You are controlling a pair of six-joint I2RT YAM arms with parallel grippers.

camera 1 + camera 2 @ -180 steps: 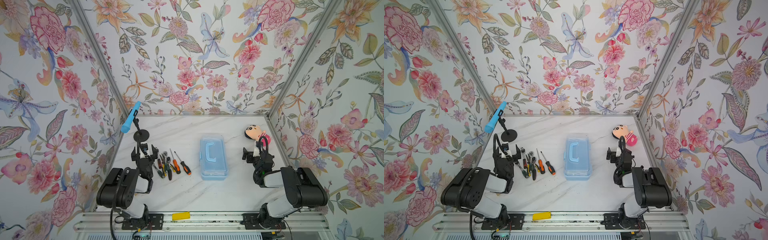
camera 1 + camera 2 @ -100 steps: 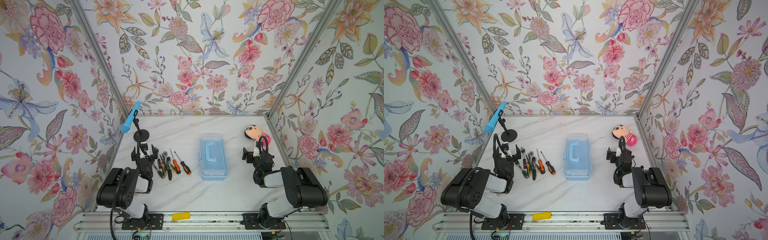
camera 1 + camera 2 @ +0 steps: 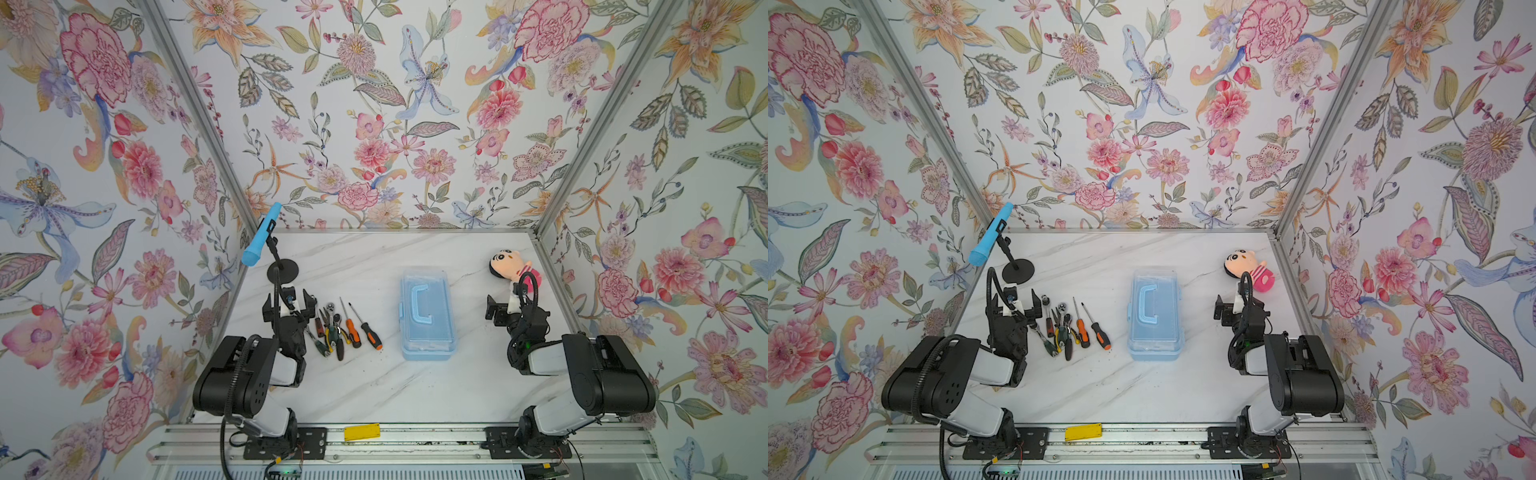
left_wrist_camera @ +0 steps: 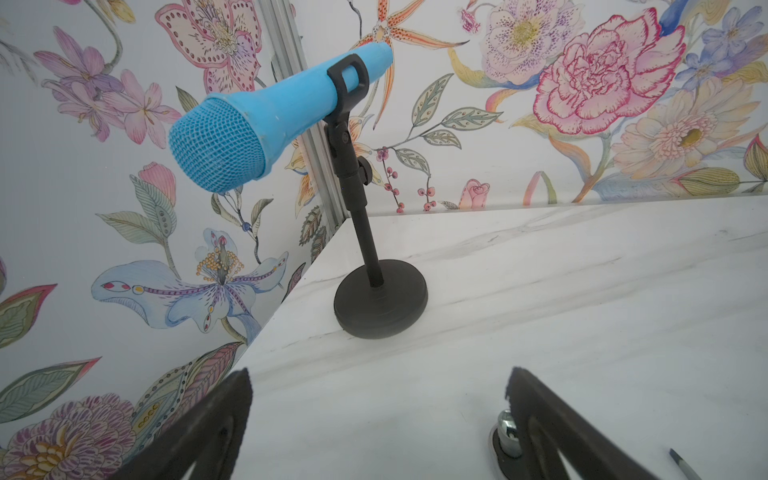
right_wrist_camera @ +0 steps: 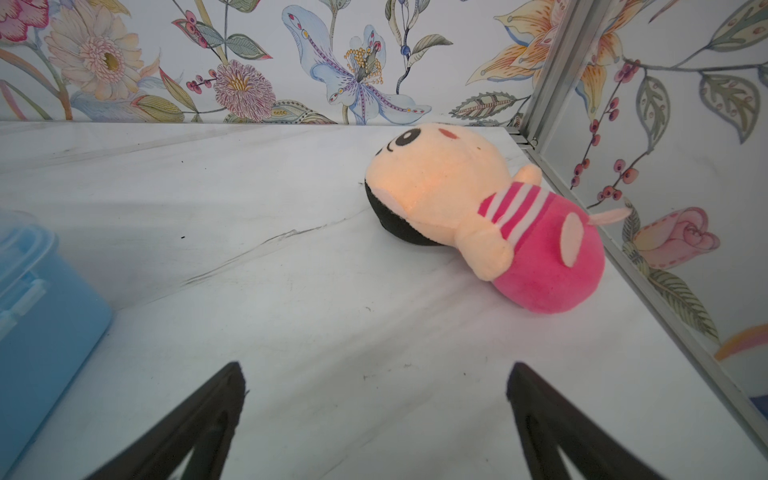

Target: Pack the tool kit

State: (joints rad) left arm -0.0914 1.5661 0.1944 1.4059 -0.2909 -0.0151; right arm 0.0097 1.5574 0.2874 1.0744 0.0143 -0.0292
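At desk (image 3: 374,386) centre the light-blue clear-lidded plastic box (image 3: 428,320) lies closed; orange-black screwdrivers (image 3: 370,336) and chrome ratchets (image 3: 330,308) lie left. Left pincer (image 4: 380,372) and right pincer (image 5: 377,368) gape, empty. Brace the box; raise its lid (image 3: 424,286) first.

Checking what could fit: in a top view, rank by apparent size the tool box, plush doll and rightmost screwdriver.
1. tool box
2. plush doll, clearly bulkier than the screwdriver
3. rightmost screwdriver, roughly as long as the doll but much thinner
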